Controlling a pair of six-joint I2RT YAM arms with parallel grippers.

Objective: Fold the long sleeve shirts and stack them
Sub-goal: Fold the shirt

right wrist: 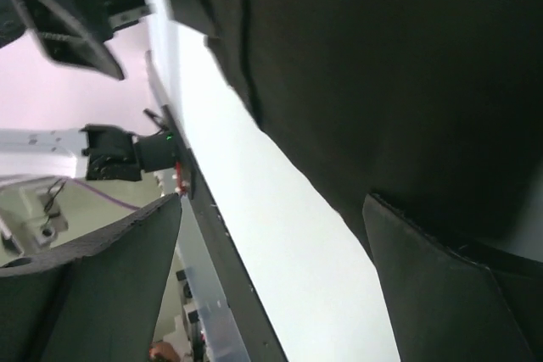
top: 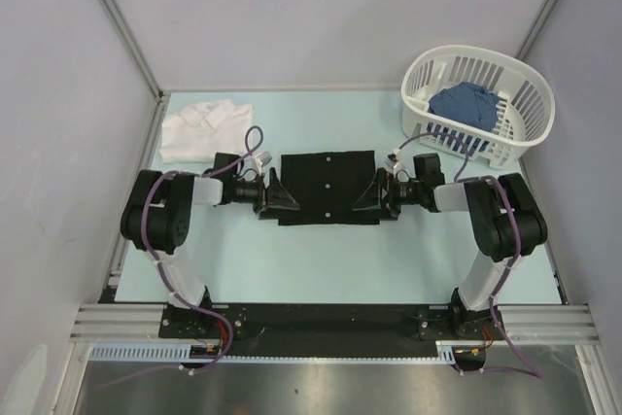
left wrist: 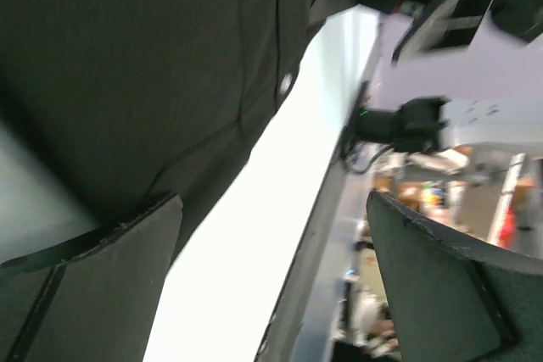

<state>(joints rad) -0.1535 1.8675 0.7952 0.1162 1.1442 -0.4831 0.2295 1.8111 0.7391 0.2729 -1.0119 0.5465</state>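
Across the middle of the pale green table (top: 321,259), the black shirt (top: 328,187) lies folded into a flat rectangle. The left gripper (top: 284,197) is at its left edge and the right gripper (top: 367,191) at its right edge, both with jaws spread wide and clamped on nothing. Further back, the white shirt (top: 202,129) sits folded at the far left corner, and a white slatted basket (top: 525,104) holding blue cloth (top: 465,104) stands at the far right corner.

Even brightness; blurred, overexposed wrist views.
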